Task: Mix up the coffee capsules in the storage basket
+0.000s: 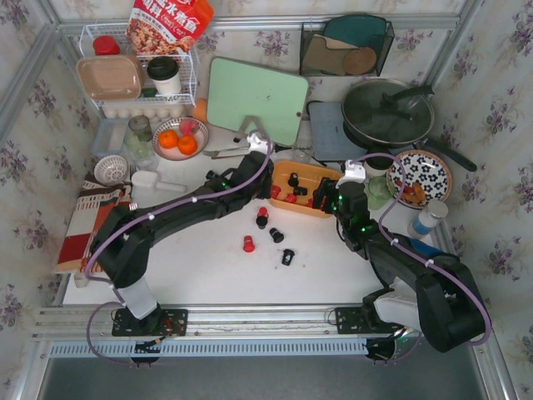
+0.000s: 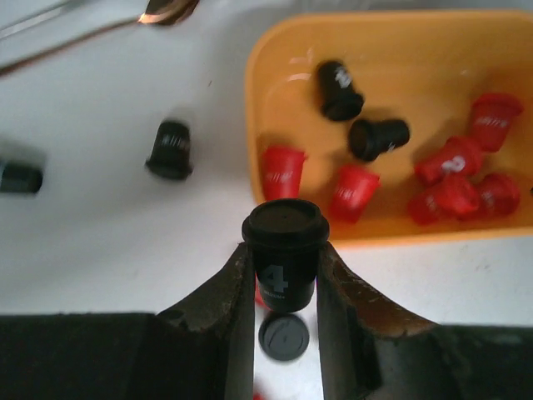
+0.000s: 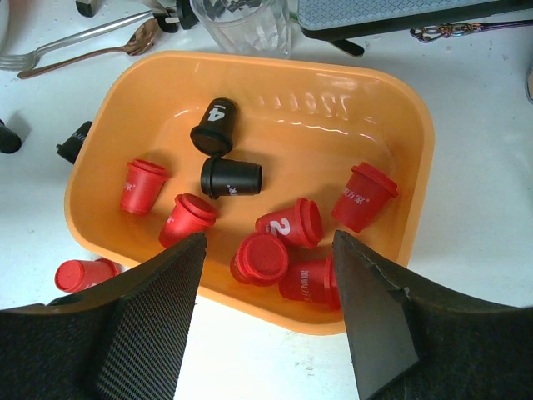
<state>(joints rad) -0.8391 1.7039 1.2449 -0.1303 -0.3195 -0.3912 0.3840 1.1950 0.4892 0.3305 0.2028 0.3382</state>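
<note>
Floral-paper walls (image 1: 500, 125), prob. metal-framed white tbl (image 1: 208, 275)

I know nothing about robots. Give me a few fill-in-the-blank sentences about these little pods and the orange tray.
1. The left tool grips a ___ capsule marked 4.
2. Inside the basket lie exactly ___ black capsules among the red ones.
3. The right tool stands wide ___ above the basket.

Missing words: black; two; open.

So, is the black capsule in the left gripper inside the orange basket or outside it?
Outside. The left gripper holds the black capsule over the white table, short of the storage basket.
</note>
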